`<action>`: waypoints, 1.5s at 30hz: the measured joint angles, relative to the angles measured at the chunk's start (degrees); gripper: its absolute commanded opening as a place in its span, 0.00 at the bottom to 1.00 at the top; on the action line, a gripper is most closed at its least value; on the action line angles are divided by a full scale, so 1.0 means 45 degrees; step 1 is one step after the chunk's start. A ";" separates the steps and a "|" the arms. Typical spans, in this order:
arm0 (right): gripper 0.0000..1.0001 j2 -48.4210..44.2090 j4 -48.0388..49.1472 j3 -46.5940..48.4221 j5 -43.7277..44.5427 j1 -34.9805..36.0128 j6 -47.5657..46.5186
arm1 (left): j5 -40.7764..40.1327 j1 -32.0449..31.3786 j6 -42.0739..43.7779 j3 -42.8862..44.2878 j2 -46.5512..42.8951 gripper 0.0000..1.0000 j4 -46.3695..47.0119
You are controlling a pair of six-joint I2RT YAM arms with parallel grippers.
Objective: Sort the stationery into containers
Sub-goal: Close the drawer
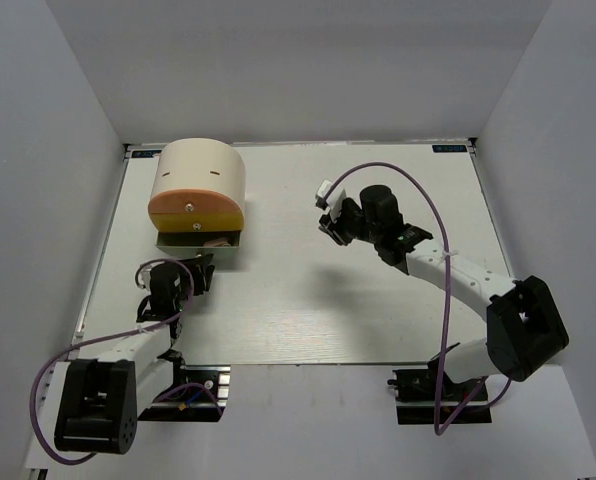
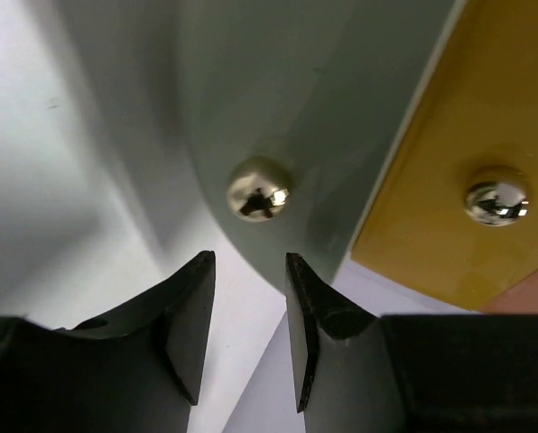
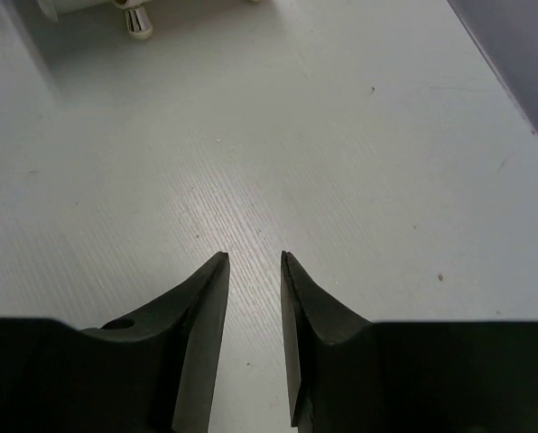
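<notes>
The cream half-cylinder box (image 1: 200,168) stands far left on the white, wood-grained table (image 3: 359,135), its grey bottom drawer (image 2: 278,99) drawn out nearward. The left gripper (image 2: 249,307) gapes empty just short of that drawer's shiny round knob (image 2: 258,188). The right gripper (image 3: 254,307), also parted and empty, hovers right of centre, well apart from the box.

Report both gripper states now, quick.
Left gripper: open, holding nothing, facing a drawer knob.
Right gripper: open, holding nothing, over the table.
</notes>
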 measured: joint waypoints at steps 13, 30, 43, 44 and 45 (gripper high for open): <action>0.36 -0.0228 -0.0005 -0.0223 -0.0194 -0.0437 0.0015 | -0.0015 0.0000 0.0214 0.0738 0.2905 0.46 0.1865; 0.36 -0.0228 -0.0044 -0.0379 -0.0233 -0.0680 0.0010 | 0.0010 0.0000 0.0321 0.2375 0.5557 0.45 0.3429; 0.90 -0.0228 -0.0335 -0.0471 -0.0563 -0.0840 0.0219 | 0.1559 -0.0019 0.2895 0.1501 0.0364 0.71 -0.0471; 0.90 -0.0228 -0.0389 -0.0491 -0.0583 -0.0860 0.0291 | 0.1695 -0.0019 0.3332 0.1515 -0.0495 0.72 -0.1341; 0.90 -0.0223 -0.0471 -0.0505 -0.0607 -0.0889 0.0413 | 0.1802 -0.0024 0.3861 0.1525 -0.1481 0.73 -0.2331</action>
